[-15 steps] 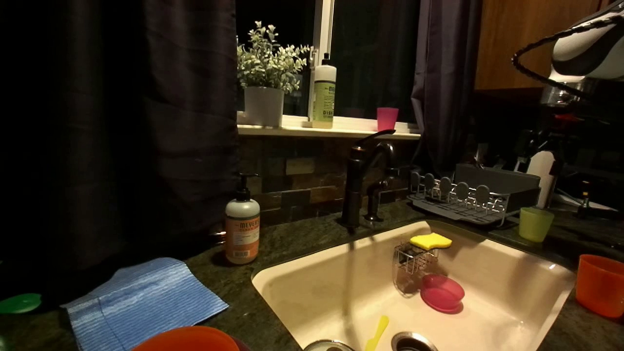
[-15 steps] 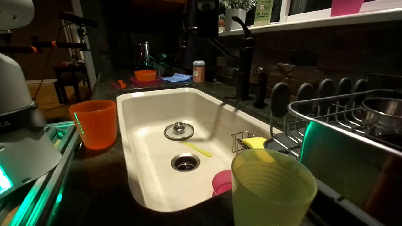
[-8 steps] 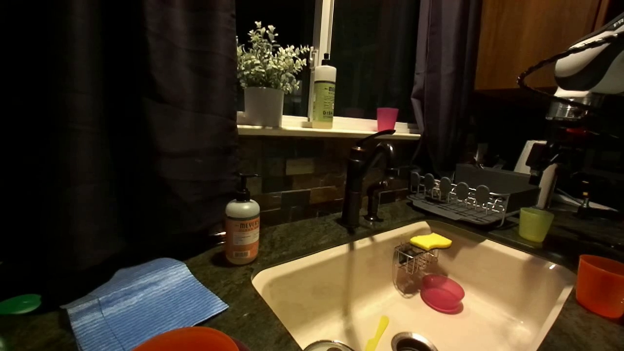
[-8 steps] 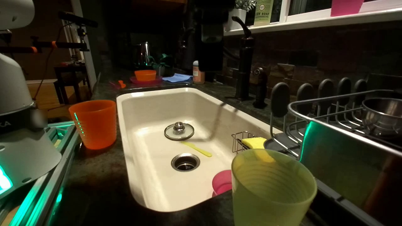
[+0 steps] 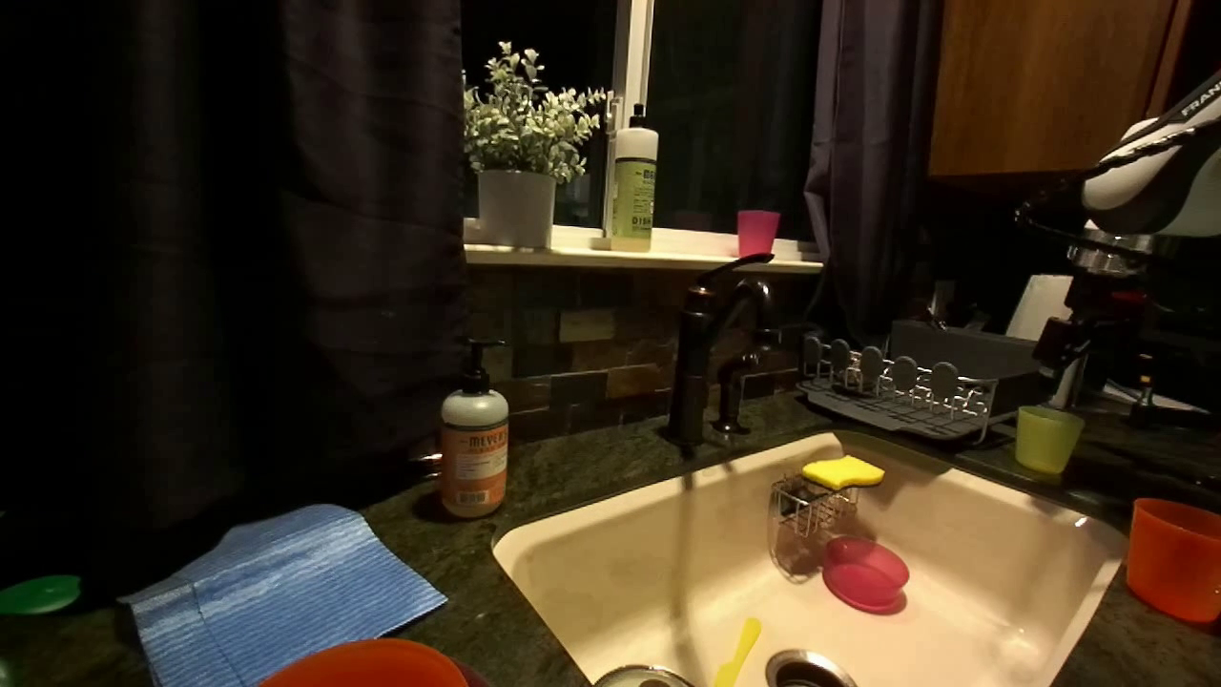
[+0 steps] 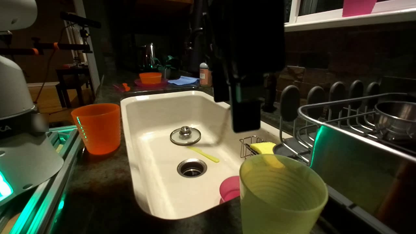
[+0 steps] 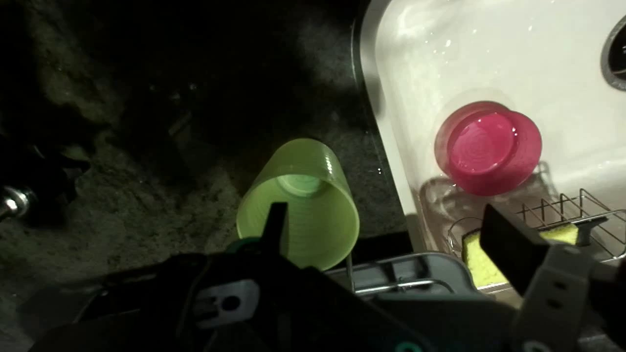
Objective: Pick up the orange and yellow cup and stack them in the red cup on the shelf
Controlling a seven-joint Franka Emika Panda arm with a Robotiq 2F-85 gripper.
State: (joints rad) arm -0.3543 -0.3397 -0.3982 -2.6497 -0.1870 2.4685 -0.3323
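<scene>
The yellow-green cup (image 5: 1047, 441) stands upright on the counter between the sink and the dish rack; it also shows in an exterior view (image 6: 282, 201) and the wrist view (image 7: 318, 220). The orange cup (image 5: 1175, 563) stands upright by the sink's edge, also in an exterior view (image 6: 99, 130), and is out of the wrist view. A pink-red cup (image 5: 757, 234) stands on the window sill, partly cut off in an exterior view (image 6: 359, 8). My gripper (image 7: 384, 212) is open and empty, above counter height; one finger overlaps the yellow-green cup's mouth in the wrist view. It also shows in an exterior view (image 6: 233, 112).
A dish rack (image 5: 954, 382) stands beside the yellow-green cup. The white sink (image 6: 139, 146) holds a pink bowl (image 7: 489, 146), a lid (image 6: 185, 136) and a yellow knife (image 6: 204, 154). A sponge (image 5: 844, 471) sits in a wire caddy. The tall faucet (image 5: 694, 363) rises below the sill.
My arm and gripper have come down. In an exterior view the gripper has dropped from the top edge and looks larger, moving right. The cups have not moved.
</scene>
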